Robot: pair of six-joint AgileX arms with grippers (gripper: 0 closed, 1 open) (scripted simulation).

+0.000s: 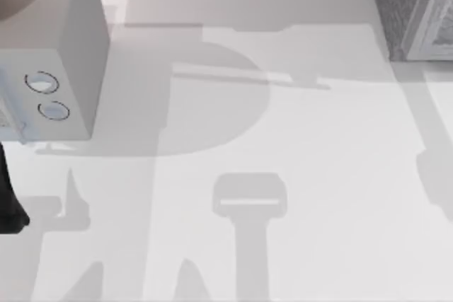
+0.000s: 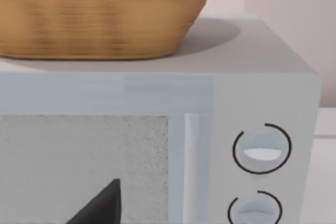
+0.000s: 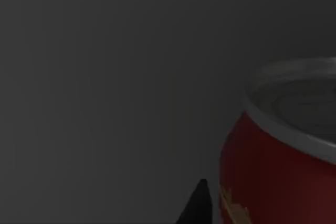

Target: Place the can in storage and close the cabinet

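Beside one dark fingertip (image 3: 197,205) (right): can (image 3: 278,166).

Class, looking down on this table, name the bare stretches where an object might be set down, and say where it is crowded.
The table is bare across its wide middle and near edge, between the microwave at left and the grey cabinet at the far right corner. Crowded: the microwave's top, taken by a wicker basket.

Grey box-shaped microwave (image 1: 67,47) standing at the bench's (image 1: 283,175) left side, two round dials (image 2: 261,149) stacked one above the other at its front. Woven tan wicker basket (image 2: 100,19) resting on top of it. Speckled grey cabinet (image 1: 410,12) at the far right corner. Red-labelled cylindrical can (image 3: 278,166) inside a dark enclosure.
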